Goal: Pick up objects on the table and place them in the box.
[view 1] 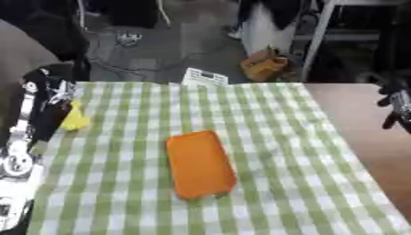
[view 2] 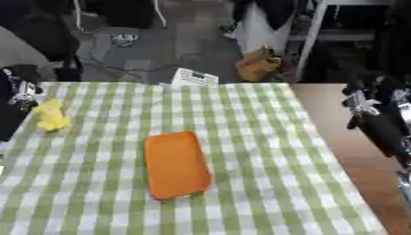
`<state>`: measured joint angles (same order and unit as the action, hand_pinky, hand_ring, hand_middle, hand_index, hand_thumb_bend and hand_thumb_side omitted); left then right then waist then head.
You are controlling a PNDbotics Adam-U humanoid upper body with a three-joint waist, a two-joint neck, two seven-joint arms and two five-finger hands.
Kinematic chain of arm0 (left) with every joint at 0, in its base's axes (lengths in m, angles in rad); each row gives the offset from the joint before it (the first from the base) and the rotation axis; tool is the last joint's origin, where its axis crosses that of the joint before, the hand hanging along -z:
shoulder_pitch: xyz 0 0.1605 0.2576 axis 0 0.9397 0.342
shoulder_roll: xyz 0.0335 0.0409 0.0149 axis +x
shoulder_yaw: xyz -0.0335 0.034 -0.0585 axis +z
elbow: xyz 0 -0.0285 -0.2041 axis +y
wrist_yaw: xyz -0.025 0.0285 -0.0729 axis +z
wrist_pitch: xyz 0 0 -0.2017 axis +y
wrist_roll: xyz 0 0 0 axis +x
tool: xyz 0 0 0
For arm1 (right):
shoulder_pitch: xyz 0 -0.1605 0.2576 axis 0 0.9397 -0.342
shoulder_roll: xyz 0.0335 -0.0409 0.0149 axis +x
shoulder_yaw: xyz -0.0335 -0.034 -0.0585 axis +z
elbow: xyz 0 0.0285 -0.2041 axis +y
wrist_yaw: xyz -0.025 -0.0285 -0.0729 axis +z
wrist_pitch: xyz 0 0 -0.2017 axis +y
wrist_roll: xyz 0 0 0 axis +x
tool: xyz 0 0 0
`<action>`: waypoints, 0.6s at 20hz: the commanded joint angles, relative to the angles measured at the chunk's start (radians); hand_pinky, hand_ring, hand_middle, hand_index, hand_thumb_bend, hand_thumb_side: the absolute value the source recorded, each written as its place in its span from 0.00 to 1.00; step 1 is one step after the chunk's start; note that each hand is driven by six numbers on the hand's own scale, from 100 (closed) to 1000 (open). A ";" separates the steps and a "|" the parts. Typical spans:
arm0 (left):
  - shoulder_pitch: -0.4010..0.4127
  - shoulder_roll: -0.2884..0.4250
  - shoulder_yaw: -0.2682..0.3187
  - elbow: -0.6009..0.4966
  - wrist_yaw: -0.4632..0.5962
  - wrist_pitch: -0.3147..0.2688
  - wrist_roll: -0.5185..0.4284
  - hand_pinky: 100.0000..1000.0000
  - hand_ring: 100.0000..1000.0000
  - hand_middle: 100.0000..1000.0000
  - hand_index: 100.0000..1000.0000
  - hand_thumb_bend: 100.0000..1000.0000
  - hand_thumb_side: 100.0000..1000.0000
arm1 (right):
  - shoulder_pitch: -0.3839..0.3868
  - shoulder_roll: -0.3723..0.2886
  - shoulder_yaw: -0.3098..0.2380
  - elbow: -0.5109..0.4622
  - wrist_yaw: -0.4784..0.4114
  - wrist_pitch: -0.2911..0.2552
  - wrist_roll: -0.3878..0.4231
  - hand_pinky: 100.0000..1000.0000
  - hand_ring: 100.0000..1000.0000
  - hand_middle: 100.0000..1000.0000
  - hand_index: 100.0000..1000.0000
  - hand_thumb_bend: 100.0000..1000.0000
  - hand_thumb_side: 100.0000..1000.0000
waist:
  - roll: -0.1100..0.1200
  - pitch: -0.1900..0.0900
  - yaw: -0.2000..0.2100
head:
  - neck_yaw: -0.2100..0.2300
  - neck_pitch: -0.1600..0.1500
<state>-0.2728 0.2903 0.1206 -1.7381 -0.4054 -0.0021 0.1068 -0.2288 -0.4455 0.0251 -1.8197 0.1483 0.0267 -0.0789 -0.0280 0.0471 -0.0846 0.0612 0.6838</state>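
A flat orange rectangle with rounded corners [view 1: 201, 163] lies in the middle of the green-and-white checked cloth [view 1: 273, 137]. A small yellow thing [view 2: 51, 114] sits near the cloth's left edge. My left hand [view 1: 51, 90] is raised at the left edge, just above and to the left of the yellow thing, and its arm partly covers it in the left eye view. Over the bare brown table on the right, my right hand [view 2: 363, 104] hovers with relaxed fingers pointing forward and nothing in them, well away from both objects.
A white slatted thing [view 1: 205, 77] stands at the table's far edge. The brown tabletop [view 1: 361, 119] shows bare to the right of the cloth. Beyond the table are floor cables, an orange bag [view 1: 265, 66] and furniture legs.
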 commanded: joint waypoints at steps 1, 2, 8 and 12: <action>-0.019 0.026 0.000 -0.009 -0.003 -0.002 -0.005 0.38 0.52 0.62 0.78 0.11 0.75 | -0.009 -0.019 -0.012 -0.020 0.003 -0.001 -0.001 0.27 0.51 0.52 0.80 0.09 0.58 | 0.013 -0.022 0.000 | 0.003 -0.001; -0.020 0.027 0.000 -0.009 -0.004 -0.002 -0.005 0.38 0.52 0.63 0.78 0.11 0.74 | -0.009 -0.019 -0.011 -0.020 0.003 -0.001 -0.001 0.27 0.51 0.52 0.80 0.09 0.58 | 0.014 -0.022 0.000 | 0.004 -0.001; -0.029 0.041 0.003 -0.005 -0.020 0.005 -0.014 0.40 0.54 0.65 0.80 0.17 0.65 | -0.008 -0.020 -0.012 -0.020 0.003 -0.001 -0.001 0.27 0.51 0.52 0.80 0.09 0.58 | 0.014 -0.023 -0.001 | -0.001 -0.004; -0.071 0.090 0.018 0.014 -0.227 0.037 -0.061 0.48 0.60 0.72 0.83 0.36 0.49 | -0.005 -0.021 -0.013 -0.017 0.004 -0.001 -0.001 0.27 0.51 0.52 0.80 0.10 0.58 | 0.014 -0.025 -0.001 | -0.006 -0.005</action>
<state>-0.3231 0.3380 0.1270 -1.7194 -0.5666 0.0260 0.0622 -0.2277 -0.4455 0.0248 -1.8212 0.1484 0.0267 -0.0788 -0.0280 0.0470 -0.0851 0.0592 0.6841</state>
